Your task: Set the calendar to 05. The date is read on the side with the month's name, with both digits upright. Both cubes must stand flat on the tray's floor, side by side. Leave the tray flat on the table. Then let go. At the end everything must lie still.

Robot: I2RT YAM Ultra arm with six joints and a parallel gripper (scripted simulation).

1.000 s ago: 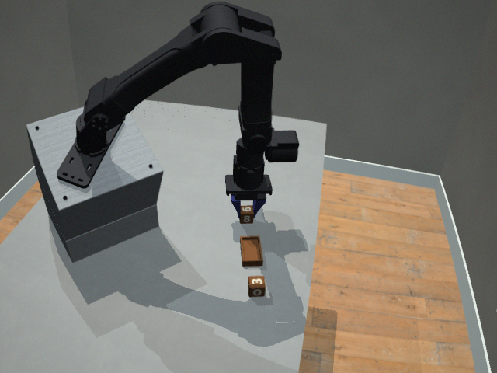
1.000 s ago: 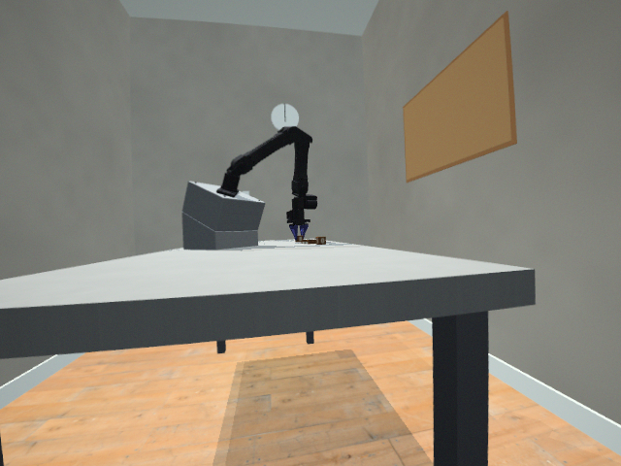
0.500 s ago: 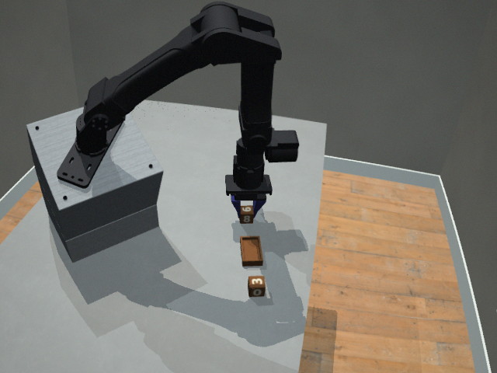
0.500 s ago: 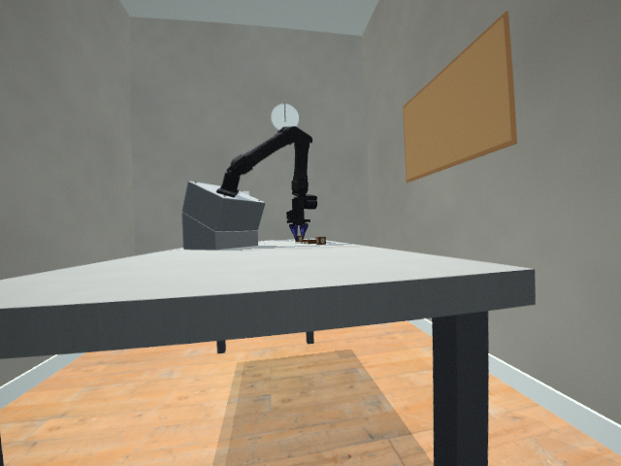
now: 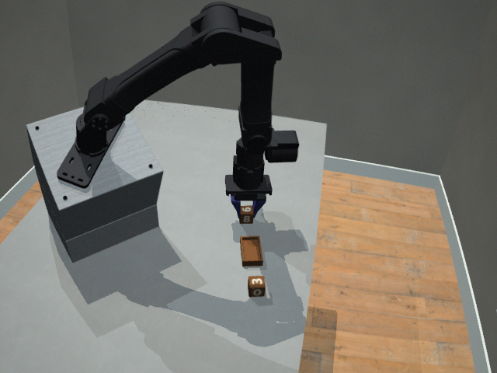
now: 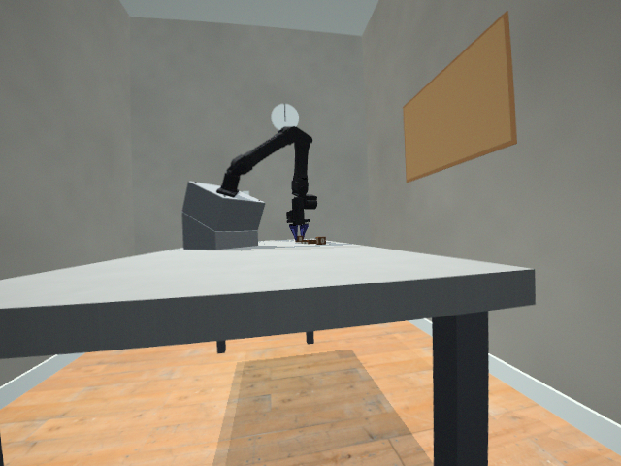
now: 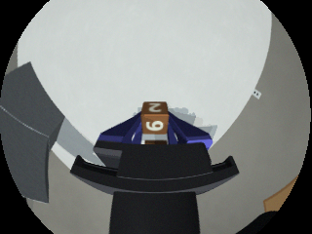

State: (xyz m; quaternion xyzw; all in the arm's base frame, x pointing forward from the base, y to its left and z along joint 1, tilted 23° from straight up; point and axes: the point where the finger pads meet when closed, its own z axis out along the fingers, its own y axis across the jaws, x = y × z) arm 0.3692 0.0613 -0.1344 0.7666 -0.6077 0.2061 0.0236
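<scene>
The claw [image 5: 246, 217] [image 6: 299, 238] [image 7: 154, 115] was closed on the 8-faced cube [image 5: 246, 219] [image 6: 300, 239] [image 7: 155, 125], a finger against each of two opposite sides. That grip left the 8 and the upper face in sight, and probably served to turn or carry the cube; whether it touched the surface [image 5: 200, 180] [image 6: 250, 271] [image 7: 146, 58] I could not tell.

The tray [image 5: 251, 263] [image 6: 310, 242] lay flat and unfilled, nearer the surface's edge by the wooden floor than the edge behind the pedestal [image 5: 116, 200] [image 6: 235, 216] [image 7: 29, 122]. It sat between the two cubes, perhaps so each could be brought in from its own end. Beyond it stood the 0-faced cube [image 5: 256, 286] [image 6: 320, 241], with a 3 uppermost and the 0 on a side.

No 5 showed, nor could the month's name be read, so the reading side was uncertain. The tray's raised walls were the obstacle: a low carry might have nudged it. The pedestal stood well apart.

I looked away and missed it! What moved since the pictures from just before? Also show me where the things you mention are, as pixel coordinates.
Nothing moved that I can see. The jaws are closed on the cube showing 6 and 8 [image 5: 246, 214] [image 6: 300, 238] [image 7: 155, 125], just as before. The tray [image 5: 252, 263] and the other cube [image 5: 256, 286] [image 6: 320, 240] stayed put too.
</scene>
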